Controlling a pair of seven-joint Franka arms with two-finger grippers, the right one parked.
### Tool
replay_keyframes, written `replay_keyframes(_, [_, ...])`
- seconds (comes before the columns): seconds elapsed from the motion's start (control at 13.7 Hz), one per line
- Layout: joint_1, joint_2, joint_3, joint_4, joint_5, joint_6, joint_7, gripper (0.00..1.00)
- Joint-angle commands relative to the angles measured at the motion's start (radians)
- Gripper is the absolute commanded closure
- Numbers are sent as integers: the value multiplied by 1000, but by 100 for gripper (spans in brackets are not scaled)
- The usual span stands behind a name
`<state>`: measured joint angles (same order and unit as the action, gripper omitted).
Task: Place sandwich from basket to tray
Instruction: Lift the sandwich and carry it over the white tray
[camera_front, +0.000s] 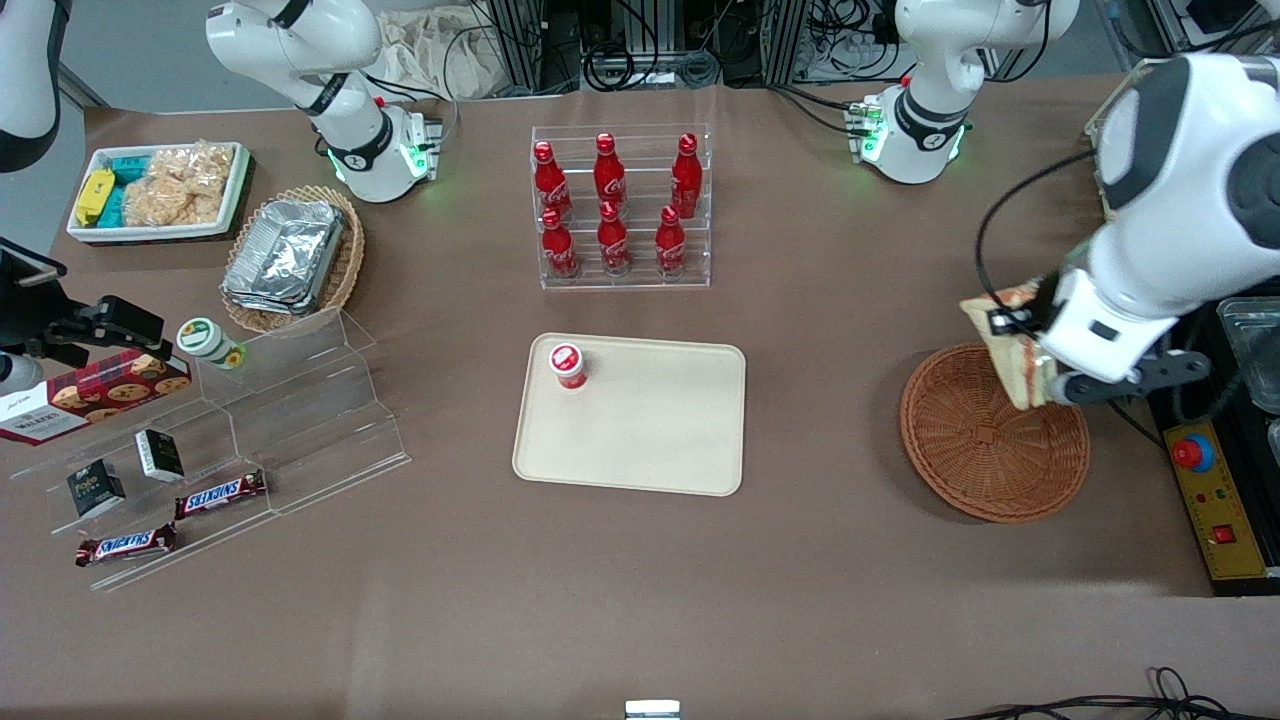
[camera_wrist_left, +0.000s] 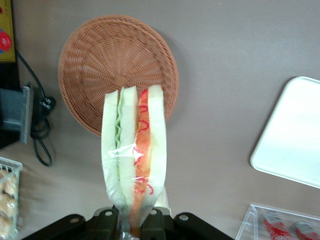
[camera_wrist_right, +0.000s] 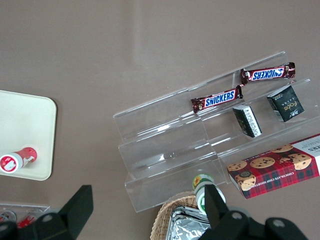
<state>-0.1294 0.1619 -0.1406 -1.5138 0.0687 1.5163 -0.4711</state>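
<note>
I can read "SNICKERS" on both chocolate bars lying on the clear stepped display stand, and one of the small dark boxes beside them carries a pale word that looks like "Fore", though I can't be sure of it. The red tartan cookie box shows white lettering that seems to read "Walkers", and the red bottles in the clear rack bear white Coca-Cola script. My gripper holds the sandwich above the basket, and I read no text on those or the tray.
</note>
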Motion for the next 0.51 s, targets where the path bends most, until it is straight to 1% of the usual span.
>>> replay_keyframes(0.0, [-128,27,-19,49,14,-36,-217,88])
replay_keyframes(0.15, [-234,71,-27,47,14,-18,-372,88])
replay_keyframes(0.22, [-277,100,-27,46,8,2,-420,88])
replay_keyframes(0.44, [-366,210,-28,37,2,142,-573,87])
